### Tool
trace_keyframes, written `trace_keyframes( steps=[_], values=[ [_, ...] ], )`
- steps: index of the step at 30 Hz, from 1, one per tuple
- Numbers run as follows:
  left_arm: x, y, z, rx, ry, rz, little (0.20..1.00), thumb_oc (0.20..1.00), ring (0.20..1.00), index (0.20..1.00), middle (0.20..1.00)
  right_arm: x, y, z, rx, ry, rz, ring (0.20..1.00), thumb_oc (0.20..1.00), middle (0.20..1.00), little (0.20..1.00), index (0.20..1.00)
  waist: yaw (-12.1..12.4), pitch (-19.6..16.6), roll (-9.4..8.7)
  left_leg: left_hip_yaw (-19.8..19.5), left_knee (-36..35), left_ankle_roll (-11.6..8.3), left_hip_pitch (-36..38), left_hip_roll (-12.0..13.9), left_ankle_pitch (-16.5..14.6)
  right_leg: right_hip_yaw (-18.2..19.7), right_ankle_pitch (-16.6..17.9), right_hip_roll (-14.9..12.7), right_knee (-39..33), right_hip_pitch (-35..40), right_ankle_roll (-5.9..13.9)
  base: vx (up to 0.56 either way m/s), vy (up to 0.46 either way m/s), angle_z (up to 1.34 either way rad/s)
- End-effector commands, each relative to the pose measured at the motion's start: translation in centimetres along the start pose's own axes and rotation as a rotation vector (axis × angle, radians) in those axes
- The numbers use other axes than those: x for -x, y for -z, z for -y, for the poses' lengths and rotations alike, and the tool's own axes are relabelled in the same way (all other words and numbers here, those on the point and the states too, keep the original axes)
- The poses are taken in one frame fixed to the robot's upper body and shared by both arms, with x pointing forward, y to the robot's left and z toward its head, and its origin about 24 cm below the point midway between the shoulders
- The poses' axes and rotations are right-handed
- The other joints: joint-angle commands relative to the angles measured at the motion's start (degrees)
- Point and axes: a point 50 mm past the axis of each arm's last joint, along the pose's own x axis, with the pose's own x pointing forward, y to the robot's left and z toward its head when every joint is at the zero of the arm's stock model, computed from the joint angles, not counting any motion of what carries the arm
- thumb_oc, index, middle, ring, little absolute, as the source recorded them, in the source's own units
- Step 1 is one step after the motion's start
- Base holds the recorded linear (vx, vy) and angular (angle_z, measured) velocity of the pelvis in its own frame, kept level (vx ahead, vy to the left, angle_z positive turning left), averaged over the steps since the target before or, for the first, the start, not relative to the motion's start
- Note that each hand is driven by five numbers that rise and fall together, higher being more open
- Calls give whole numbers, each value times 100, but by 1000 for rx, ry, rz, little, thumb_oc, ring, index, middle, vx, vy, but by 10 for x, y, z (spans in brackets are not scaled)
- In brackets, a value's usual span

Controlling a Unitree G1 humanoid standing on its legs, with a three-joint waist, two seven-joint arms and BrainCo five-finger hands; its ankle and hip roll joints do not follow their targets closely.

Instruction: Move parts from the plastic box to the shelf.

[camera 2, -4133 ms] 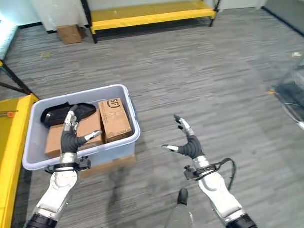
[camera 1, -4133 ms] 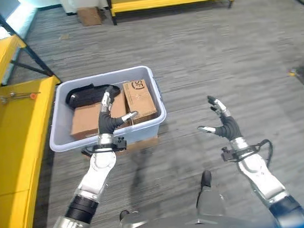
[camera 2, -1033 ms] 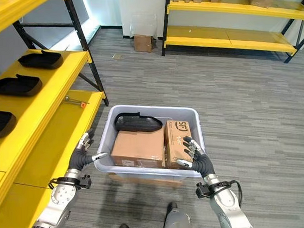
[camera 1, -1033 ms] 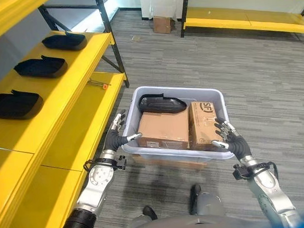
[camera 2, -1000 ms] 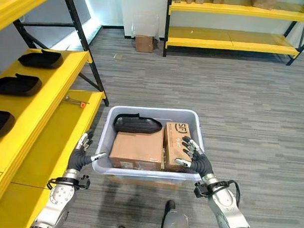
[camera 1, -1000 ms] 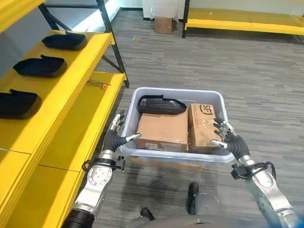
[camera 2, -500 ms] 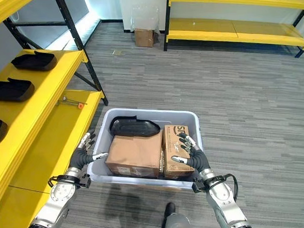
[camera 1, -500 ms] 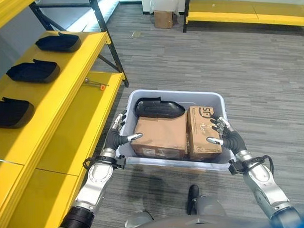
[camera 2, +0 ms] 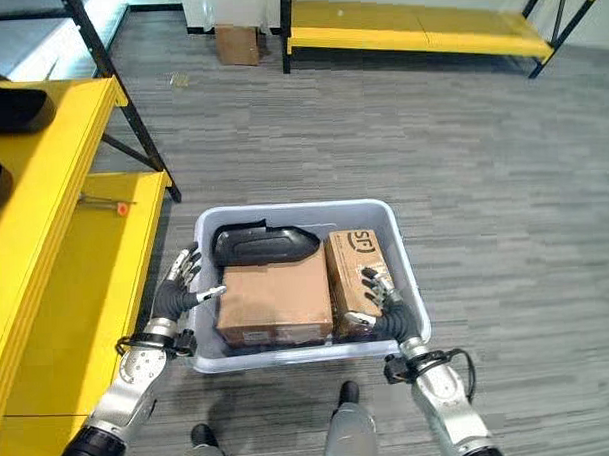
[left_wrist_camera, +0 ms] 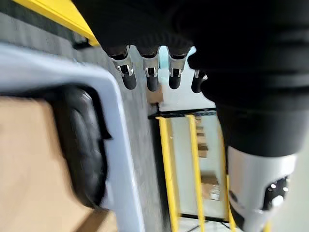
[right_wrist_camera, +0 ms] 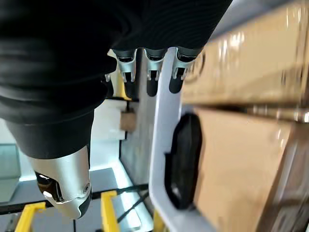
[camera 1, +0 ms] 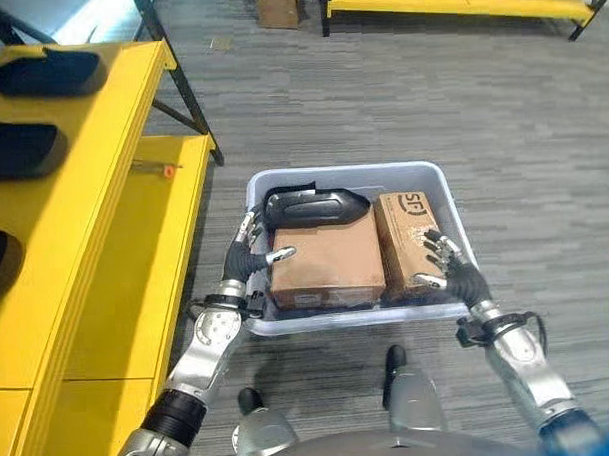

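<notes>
"Which step is this?"

"Reaching in. The left hand (camera 1: pixel 248 258) and right hand (camera 1: pixel 448 271) hang open and empty at the box (camera 1: pixel 438 178) sides. The black part (camera 1: pixel 314 206) lies just past the left fingers (camera 1: pixel 250 228)."

"And next?"

"Closing on the part, I'd guess, then carrying it to the shelf (camera 1: pixel 116 265)."

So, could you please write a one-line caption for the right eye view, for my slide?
Both open hands, left hand and right hand, flank a grey plastic box holding two brown cardboard cartons and a black moulded part.
</notes>
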Motion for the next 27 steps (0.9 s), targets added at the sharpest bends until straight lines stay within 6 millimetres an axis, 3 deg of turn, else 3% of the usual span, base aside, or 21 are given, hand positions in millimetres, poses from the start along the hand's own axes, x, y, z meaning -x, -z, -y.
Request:
trace_keyframes(
  steps=[1, 7, 14, 19, 20, 25, 27],
  values=[
    [7, -14, 4, 36, -10, 96, 1000, 1000, 1000, 1000, 1000, -2, -30, 17, 38, 4, 132, 1000, 1000, 1000, 1000, 1000, -60, 16, 266, -108, 409, 245, 6, 208, -470, -304, -726, 365, 288, 235, 40, 56, 129, -8],
    [10, -17, -2, 29, -11, 118, 1000, 1000, 1000, 1000, 1000, -6, -37, 10, 68, -36, 175, 1000, 1000, 1000, 1000, 1000, 91, 142, 237, -115, 440, 308, -124, 163, -491, -359, -670, 261, 201, 248, 142, -2, 27, 0],
    [7, -22, -3, 39, -5, 126, 1000, 1000, 1000, 1000, 1000, -23, -71, -1, 300, -96, 348, 1000, 1000, 1000, 1000, 1000, 351, 246, 241, -276, 498, 230, -259, 261, -415, -481, -729, 278, 186, 306, 82, 21, -45, 8],
    [-1, -35, 1, 36, 53, 159, 1000, 1000, 1000, 1000, 1000, -46, -124, 0, 507, -109, 528, 1000, 1000, 1000, 1000, 1000, 644, 412, 271, -370, 652, 203, -513, 369, -303, -646, -726, 242, 322, 191, -26, -22, -71, 7],
    [-7, -42, 2, 42, 73, 174, 1000, 1000, 1000, 1000, 1000, -59, -153, -2, 609, -116, 606, 1000, 1000, 1000, 1000, 1000, 735, 528, 306, -447, 716, 168, -634, 388, -291, -663, -759, 222, 404, 115, -42, -27, -22, 16],
    [-16, -62, 5, 33, 131, 243, 1000, 1000, 1000, 1000, 1000, -82, -204, -6, 775, -99, 673, 1000, 1000, 1000, 1000, 1000, 959, 857, 424, -629, 858, 120, -1042, 390, -247, -720, -827, 108, 722, -253, -59, -76, -6, 13],
    [-17, -67, 7, 28, 144, 263, 1000, 1000, 1000, 1000, 1000, -86, -211, -5, 815, -87, 674, 1000, 1000, 1000, 1000, 1000, 1009, 940, 458, -682, 922, 120, -1168, 384, -246, -725, -859, 72, 852, -377, -67, -75, 9, 13]
  ],
)
